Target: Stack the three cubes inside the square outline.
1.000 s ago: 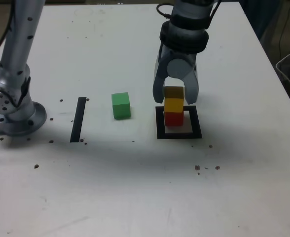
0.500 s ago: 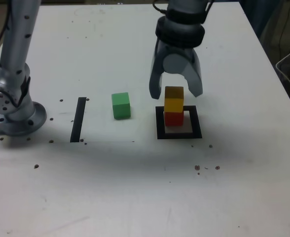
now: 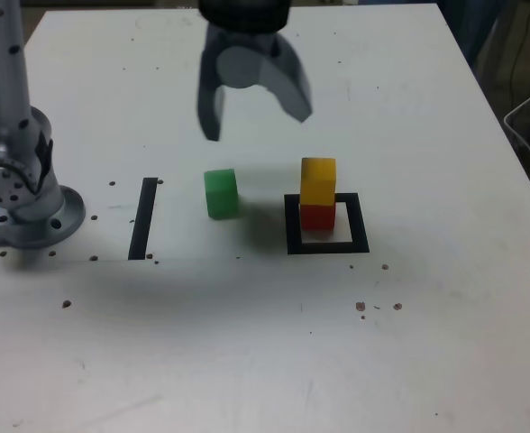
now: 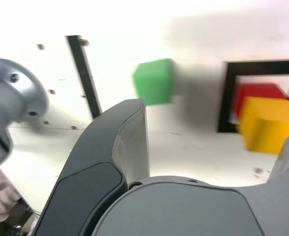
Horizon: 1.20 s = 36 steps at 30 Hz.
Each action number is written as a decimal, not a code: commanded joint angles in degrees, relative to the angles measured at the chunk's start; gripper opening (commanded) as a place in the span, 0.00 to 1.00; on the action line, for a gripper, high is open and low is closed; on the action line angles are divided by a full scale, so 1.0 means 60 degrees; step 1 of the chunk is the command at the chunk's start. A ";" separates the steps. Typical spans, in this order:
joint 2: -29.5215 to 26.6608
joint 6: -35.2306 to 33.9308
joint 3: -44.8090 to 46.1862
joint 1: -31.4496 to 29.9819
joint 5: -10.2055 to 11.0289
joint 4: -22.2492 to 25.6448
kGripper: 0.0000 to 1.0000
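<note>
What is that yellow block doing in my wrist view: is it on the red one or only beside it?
Observer: On it. The exterior view shows the yellow cube stacked on the red cube, inside the square outline.
Visitor: Is the tool holding anything?
Observer: No. The tool is open and empty, and it hangs well above the table.
Visitor: Where is it compared with the green block?
Observer: It is above the green cube and a little farther back in the exterior view. It touches neither that cube nor the stack.
</note>
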 commanded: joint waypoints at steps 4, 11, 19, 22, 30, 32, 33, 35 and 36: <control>-0.0386 0.0021 0.1128 0.0061 0.0059 -0.0655 1.00; -0.0840 -0.0087 0.2687 0.0125 -0.0094 -0.1582 1.00; -0.0789 -0.0177 0.4018 0.0544 0.0157 -0.3009 0.99; -0.0616 -0.0139 0.4288 0.0675 0.0202 -0.3434 0.98; -0.0121 -0.0055 0.4407 0.0719 0.0161 -0.3877 0.94; -0.0030 -0.0049 0.4403 0.0719 0.0122 -0.3988 0.93; 0.0007 -0.0044 0.4395 0.0719 0.0101 -0.4035 0.91; 0.0057 -0.0039 0.4371 0.0720 0.0059 -0.4100 0.89; 0.0072 -0.0037 0.4357 0.0721 0.0040 -0.4117 0.87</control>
